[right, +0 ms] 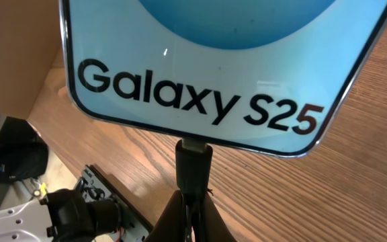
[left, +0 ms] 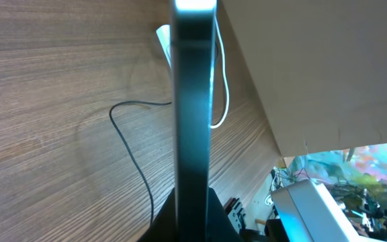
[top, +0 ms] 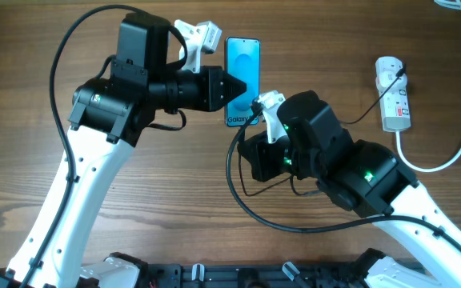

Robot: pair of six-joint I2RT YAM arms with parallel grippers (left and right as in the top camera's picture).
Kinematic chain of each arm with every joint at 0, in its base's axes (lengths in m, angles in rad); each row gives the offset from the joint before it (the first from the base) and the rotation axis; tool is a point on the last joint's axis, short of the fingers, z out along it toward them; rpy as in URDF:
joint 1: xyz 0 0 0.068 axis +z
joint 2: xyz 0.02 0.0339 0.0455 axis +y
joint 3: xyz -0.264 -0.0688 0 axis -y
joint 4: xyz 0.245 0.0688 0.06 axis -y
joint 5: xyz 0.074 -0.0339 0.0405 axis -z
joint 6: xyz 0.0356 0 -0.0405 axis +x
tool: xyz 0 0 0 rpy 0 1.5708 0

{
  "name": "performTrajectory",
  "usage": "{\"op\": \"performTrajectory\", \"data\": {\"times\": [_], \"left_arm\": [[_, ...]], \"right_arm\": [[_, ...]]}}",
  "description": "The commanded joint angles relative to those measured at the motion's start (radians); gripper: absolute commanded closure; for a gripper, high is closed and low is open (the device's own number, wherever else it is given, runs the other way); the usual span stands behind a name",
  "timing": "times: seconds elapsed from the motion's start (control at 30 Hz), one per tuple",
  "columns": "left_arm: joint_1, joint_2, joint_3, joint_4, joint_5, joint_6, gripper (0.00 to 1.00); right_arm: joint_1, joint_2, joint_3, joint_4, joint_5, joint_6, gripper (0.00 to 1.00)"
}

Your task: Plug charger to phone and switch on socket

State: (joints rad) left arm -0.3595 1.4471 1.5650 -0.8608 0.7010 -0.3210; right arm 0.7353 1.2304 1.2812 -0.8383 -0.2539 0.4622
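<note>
Near worktop centre | left claw clamps Galaxy S25 phone edgewise | right claw pinches charger plug at phone's bottom edge

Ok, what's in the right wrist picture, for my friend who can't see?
A charger plug, pinched in the right end effector, meets the bottom edge of a phone whose blue screen reads Galaxy S25. A wooden table lies behind.

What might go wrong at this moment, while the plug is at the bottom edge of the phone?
The plug meets the phone's bottom edge, but its seating is not visible; a push off-line might bend it. The left end effector pinches the phone from one side only, so that push may pivot it. The thin cable to the socket could tighten and tug.
</note>
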Motion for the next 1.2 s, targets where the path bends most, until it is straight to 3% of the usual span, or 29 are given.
{"op": "performTrajectory", "data": {"times": [0.0, 1.17], "left_arm": [[-0.004, 0.001, 0.006, 0.003, 0.004, 0.037, 0.96], [-0.004, 0.001, 0.006, 0.002, 0.031, 0.037, 0.96]], "right_arm": [[0.0, 0.003, 0.005, 0.0, 0.006, -0.017, 0.95], [0.0, 0.003, 0.005, 0.008, -0.025, -0.006, 0.95]]}}
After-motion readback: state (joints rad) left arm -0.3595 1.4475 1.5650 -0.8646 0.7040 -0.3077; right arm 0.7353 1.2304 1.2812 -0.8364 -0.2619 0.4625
